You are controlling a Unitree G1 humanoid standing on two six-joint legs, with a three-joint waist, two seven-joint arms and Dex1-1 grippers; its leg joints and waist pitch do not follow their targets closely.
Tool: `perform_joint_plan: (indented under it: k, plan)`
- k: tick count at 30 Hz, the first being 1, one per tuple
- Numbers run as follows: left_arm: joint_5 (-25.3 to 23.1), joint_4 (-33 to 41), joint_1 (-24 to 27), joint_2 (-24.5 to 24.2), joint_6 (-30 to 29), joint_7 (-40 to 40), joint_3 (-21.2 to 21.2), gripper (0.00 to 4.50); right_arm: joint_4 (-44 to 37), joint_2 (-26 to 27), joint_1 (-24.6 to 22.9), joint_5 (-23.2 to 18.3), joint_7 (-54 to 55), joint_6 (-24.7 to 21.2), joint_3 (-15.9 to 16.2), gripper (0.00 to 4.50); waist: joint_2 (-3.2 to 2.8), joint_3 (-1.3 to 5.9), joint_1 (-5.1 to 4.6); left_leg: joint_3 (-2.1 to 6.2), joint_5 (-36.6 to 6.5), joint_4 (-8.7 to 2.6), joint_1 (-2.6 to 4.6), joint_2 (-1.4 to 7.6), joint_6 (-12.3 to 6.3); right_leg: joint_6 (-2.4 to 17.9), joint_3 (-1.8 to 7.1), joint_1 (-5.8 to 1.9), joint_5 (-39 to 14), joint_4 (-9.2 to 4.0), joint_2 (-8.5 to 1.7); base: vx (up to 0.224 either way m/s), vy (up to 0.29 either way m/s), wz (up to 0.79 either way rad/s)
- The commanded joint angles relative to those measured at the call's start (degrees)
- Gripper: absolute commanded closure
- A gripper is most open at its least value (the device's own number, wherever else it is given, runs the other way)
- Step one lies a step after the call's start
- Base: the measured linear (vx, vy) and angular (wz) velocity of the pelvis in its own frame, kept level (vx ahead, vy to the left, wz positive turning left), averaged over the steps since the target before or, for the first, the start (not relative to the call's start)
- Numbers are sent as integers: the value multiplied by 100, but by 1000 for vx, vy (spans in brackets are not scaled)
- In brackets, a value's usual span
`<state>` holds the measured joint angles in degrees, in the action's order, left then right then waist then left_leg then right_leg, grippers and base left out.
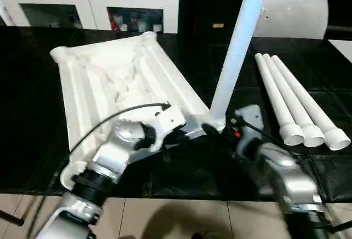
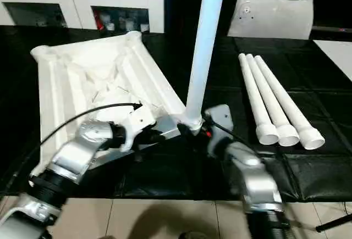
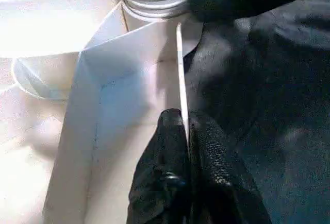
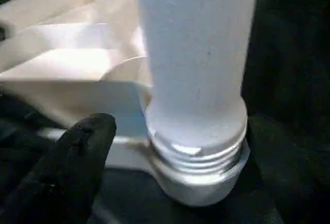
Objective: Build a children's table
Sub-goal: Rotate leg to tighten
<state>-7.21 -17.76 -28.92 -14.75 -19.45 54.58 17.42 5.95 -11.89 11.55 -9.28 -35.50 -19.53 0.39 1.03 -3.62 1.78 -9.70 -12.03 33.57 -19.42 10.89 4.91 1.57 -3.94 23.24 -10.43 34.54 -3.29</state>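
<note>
At the tabletop's [image 1: 115,79] near corner socket, a leg [image 1: 237,46] stands half-threaded; left gripper [image 3: 186,131] pinches the rim, right gripper's [image 4: 77,152] grip unclear. Next: twisting it home.

We found the near corner of the tabletop [image 1: 110,79] crowded — the upright leg [image 1: 236,46], the left gripper [image 3: 186,131] clamped on the rim and the right gripper [image 4: 77,157] beside the socket. Three spare legs [image 1: 300,99] blocked the right; open black mat [image 1: 187,173] lay between the forearms.
</note>
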Motion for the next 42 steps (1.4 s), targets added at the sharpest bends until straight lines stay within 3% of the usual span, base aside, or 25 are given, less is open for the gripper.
perform_joint_plan:
  k: [1, 2, 5, 9, 13, 14, 17, 19, 27, 37, 42]
  plan:
    - [97, -281, -231, -313, 713, 608, 123, 450, -231, -563, 67, -215, -1052, 210, 122, 7, 30, 305, 21, 56, -816, -380, -82, 173, -506, 756, 303, -313, -1839, -536, -438, 0, 0, 0]
    - [151, -402, -277, -446, 956, 896, 164, 450, -201, -805, 102, -234, -1387, 284, 127, 7, 51, 333, 35, 50, -758, -356, -77, 181, -552, 806, 312, -338, -1640, -494, -436, 0, 0, 0]
    - [220, -488, -313, -536, 1099, 1130, 175, 450, -185, -1007, 132, -288, -1706, 310, 132, 7, 45, 323, 44, 39, -678, -353, -79, 190, -630, 971, 300, -328, -1383, -470, -446, 0, 0, 0]
    - [413, -861, -547, -847, 1578, 2042, 285, 450, 92, -1795, 390, -336, -2901, 569, 439, 7, 57, 344, 76, 39, -381, -324, -88, 217, -743, 1262, 303, -341, -750, -376, -453, 0, 0, 0]
    - [450, -1029, -665, -915, 1782, 2345, 366, 450, 256, -1983, 529, -305, -3248, 689, 572, 7, 66, 338, 109, 26, -382, -314, -79, 229, -795, 1363, 311, -344, -684, -361, -481, 0, 0, 0]
    - [466, -1112, -719, -940, 1905, 2526, 434, 450, 344, -2037, 611, -268, -3412, 771, 646, 7, 92, 341, 129, 26, -339, -311, -78, 235, -802, 1389, 306, -348, -665, -354, -486, 0, 0, 0]
    - [462, -1233, -794, -971, 2101, 2810, 551, 450, 497, -2085, 748, -219, -3666, 889, 760, 7, 84, 338, 174, 14, -294, -304, -66, 248, -804, 1446, 305, -339, -604, -331, -486, 0, 0, 0]
    - [445, -1263, -818, -977, 2170, 2909, 599, 450, 568, -2084, 809, -198, -3777, 947, 823, 7, 87, 334, 198, 13, -327, -310, -65, 256, -777, 1436, 303, -342, -667, -331, -492, 0, 0, 0]
    - [393, -1452, -942, -958, 2447, 3185, 733, 450, 719, -1985, 1001, -287, -4136, 930, 1100, 79, 101, 327, 302, 6, -316, -314, -51, 271, -711, 1400, 306, -333, -714, -319, -496, 0, 0, 0]
    - [426, -1681, -1046, -947, 2667, 3329, 755, 450, 854, -1830, 992, -274, -4332, 1107, 1297, 161, 91, 319, 325, 10, -401, -324, -51, 269, -622, 1367, 304, -334, -786, -332, -497, 0, 0, 0]
    - [465, -1722, -1046, -943, 2664, 3345, 732, 450, 838, -1802, 937, -302, -4351, 1074, 1318, 180, 89, 326, 321, 10, -398, -322, -55, 269, -612, 1385, 306, -340, -722, -325, -499, 0, 0, 0]
